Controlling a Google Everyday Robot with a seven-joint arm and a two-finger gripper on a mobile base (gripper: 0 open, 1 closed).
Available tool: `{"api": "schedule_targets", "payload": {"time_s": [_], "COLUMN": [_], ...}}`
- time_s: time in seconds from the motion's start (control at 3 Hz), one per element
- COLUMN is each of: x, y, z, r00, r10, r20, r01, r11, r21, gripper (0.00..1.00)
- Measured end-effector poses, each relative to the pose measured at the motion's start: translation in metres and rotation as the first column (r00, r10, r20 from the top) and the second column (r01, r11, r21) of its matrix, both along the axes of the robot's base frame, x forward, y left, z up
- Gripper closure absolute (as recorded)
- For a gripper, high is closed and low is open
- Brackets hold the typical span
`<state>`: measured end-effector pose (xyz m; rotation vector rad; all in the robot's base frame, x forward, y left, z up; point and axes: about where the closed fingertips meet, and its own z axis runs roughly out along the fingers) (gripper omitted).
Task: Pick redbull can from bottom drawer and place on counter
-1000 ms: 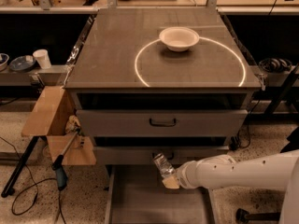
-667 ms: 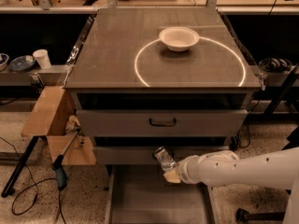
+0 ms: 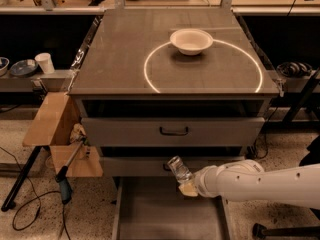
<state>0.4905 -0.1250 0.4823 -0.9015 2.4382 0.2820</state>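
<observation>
My gripper (image 3: pixel 186 185) is at the end of the white arm reaching in from the right, above the back of the open bottom drawer (image 3: pixel 150 214). It is shut on the redbull can (image 3: pixel 179 169), a slim shiny silver can that tilts up and to the left, in front of the closed drawer face. The counter (image 3: pixel 120 59) with its bright white circle lies above and behind, and a white bowl (image 3: pixel 191 40) sits on the circle's far edge.
Two closed grey drawers with black handles (image 3: pixel 174 131) sit under the counter. A cardboard box (image 3: pixel 52 119) and a tool with a cable (image 3: pixel 65 184) stand at the left. A cup (image 3: pixel 46 62) and dishes sit on a low shelf at the far left.
The gripper with the can has risen slightly, lifting the can higher in front of the drawer face.
</observation>
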Motion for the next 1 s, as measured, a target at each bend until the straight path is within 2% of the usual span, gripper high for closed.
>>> {"api": "schedule_targets", "payload": {"time_s": [0.67, 1.0], "x": [0.009, 0.007], "y": [-0.01, -0.016], "z": [0.04, 0.053], "r00": [0.9972, 0.9955], "r10": [-0.006, -0.001], "r20": [0.075, 0.094], "r01": [0.008, 0.006], "r11": [1.0, 0.999], "r21": [-0.026, -0.046], "gripper": [1.0, 1.0]}}
